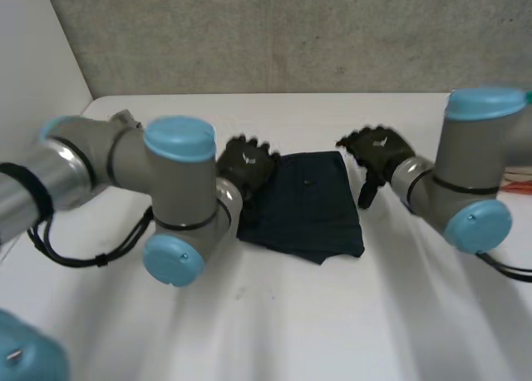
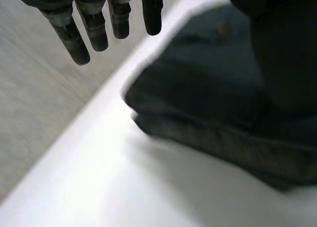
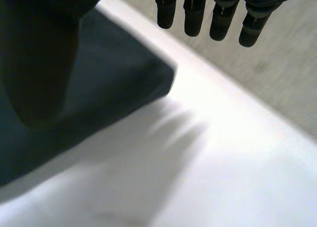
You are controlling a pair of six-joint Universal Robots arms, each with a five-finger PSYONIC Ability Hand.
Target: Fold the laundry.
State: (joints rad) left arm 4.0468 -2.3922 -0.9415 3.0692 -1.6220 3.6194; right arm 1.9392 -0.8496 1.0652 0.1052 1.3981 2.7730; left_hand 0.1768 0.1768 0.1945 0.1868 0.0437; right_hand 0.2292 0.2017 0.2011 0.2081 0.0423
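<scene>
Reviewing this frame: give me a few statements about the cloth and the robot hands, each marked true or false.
1. The dark blue cloth lies on the white table between the two robot hands. True.
2. The left robot hand clutches a bunched corner of the cloth. False: its fingers are straight and hold nothing.
3. The right robot hand has straight fingers. True.
4. The cloth hangs over the table's edge. False: it lies wholly on the table.
</scene>
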